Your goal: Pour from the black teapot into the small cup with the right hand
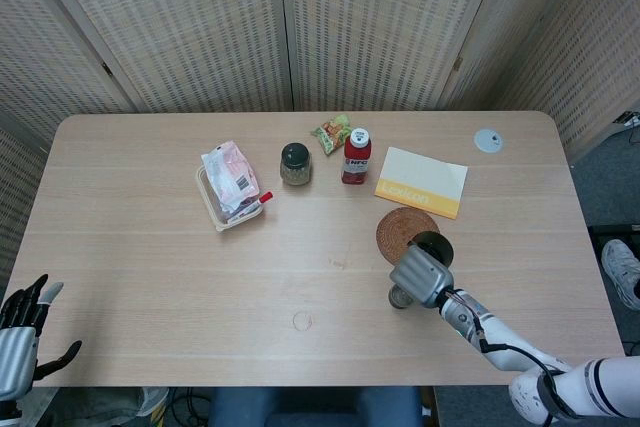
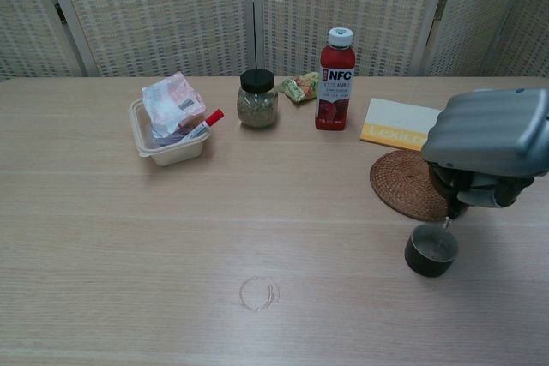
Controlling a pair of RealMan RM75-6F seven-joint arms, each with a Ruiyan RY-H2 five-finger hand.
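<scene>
**A:** So where's the teapot at right now?

**B:** The black teapot (image 2: 470,188) is up off the table, gripped in the right hand (image 2: 491,135), near the front right part of the table (image 1: 150,277). The hand's grey back covers most of it, so the chest view only shows the dark underside and the spout tipped down. The small cup (image 2: 431,250) sits right under the spout, and there's a thin thread of liquid going from spout to cup.

**A:** And the cup itself?

**B:** Dark little cup, upright on the table, just in front of the round woven coaster (image 2: 410,184). Not on it, beside its front edge.

**A:** Left hand doing anything?

**B:** Nope. The left hand (image 1: 22,332) is off the front left corner, above table level, fingers spread and holding nothing.

**A:** Rest of the table?

**B:** Along the back half: a plastic tub (image 2: 163,147) with a pink packet (image 2: 172,102) in it and a red-capped marker (image 2: 200,124), a dark-lidded jar (image 2: 257,99), a snack packet (image 2: 299,87), a red NFC juice bottle (image 2: 336,80), and a cream-and-yellow Lexicon book (image 2: 399,122) right behind the coaster. There's a small grey disc (image 1: 488,140) near the back right corner.
</scene>
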